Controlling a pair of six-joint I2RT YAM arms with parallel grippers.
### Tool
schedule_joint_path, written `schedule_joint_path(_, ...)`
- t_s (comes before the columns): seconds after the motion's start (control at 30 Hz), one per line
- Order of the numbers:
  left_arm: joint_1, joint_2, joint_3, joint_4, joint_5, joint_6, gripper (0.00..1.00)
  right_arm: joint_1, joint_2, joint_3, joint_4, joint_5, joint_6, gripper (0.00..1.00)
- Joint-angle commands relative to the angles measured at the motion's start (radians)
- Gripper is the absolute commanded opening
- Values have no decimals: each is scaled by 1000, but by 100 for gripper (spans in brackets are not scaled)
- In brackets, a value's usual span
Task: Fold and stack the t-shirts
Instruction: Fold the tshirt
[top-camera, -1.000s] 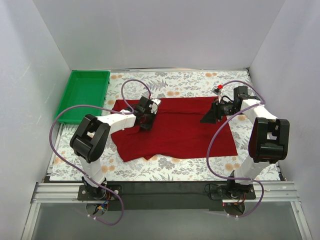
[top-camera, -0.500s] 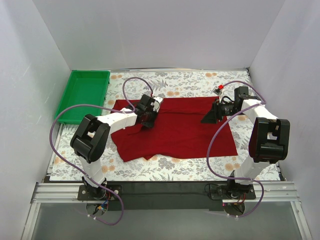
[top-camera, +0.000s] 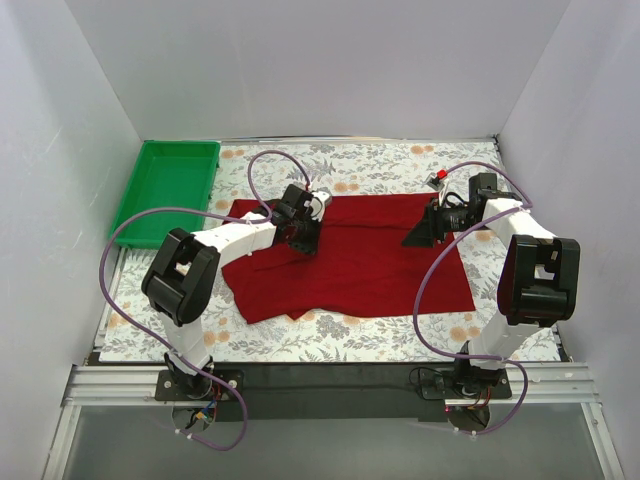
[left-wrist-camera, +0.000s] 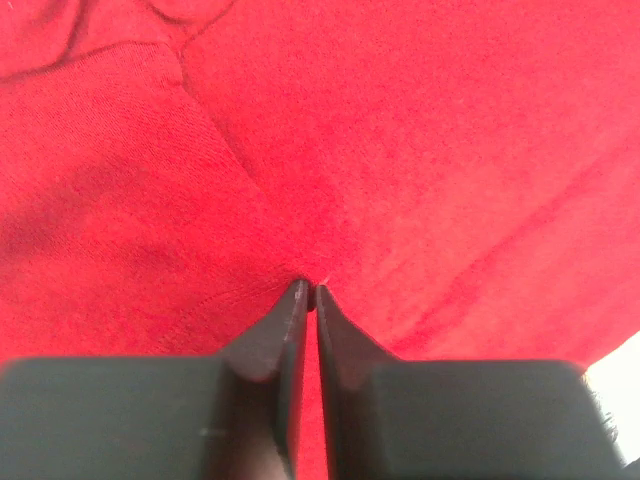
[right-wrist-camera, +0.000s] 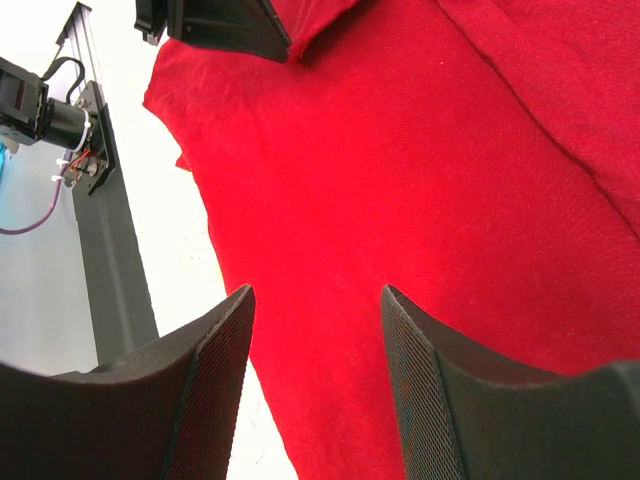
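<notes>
Shirt: the dark red t-shirt (top-camera: 360, 265) is spread flat on the flowered counter (top-camera: 350, 340). Its long axis runs left to right between the two arms.

Left fingers: the left fingers (left-wrist-camera: 285, 335) are pressed together, with their tips set down on the cloth well in from the shirt's left end, about midway between the far and near edges. A crease runs up to the tips, so a small ridge of cloth appears to be pinched, though the caught fold itself is hidden.

Right fingers: the right fingers (right-wrist-camera: 215, 380) are spread and held well above the shirt's right part. Nothing is gripped between them.

Key relation: most of the shirt lies to the right of the left fingers. The left end is nearer the left arm and the right end nearer the right arm. A fold along the long axis is judged to need the far edge carried toward the near edge.

Change: against a second ago, the left fingers are closed and are shifted slightly to the right. The right arm and the shirt's outline are seen unchanged.
</notes>
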Motion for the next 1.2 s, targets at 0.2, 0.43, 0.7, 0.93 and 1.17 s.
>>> schedule_joint_path(0.2,-12,-91,32,-28,-83,-13,58,-9,-17,20,-15,30,-24,51)
schedule_joint_path(0.43,48,-347,-118,-14,-237,-148,66,-15,-130,16,-35,195,-201,54)
schedule_joint_path(0.7,114,-776,-425,-238,-326,-686,85,18,-405,-245,-349,357,-1043,69)
schedule_joint_path(0.93,120,-1007,-549,-443,-260,-1093,88,138,-503,-463,-262,362,-982,66)
schedule_joint_path(1.17,119,-958,-569,-617,-255,-1224,81,447,-571,-552,-63,385,-717,61)
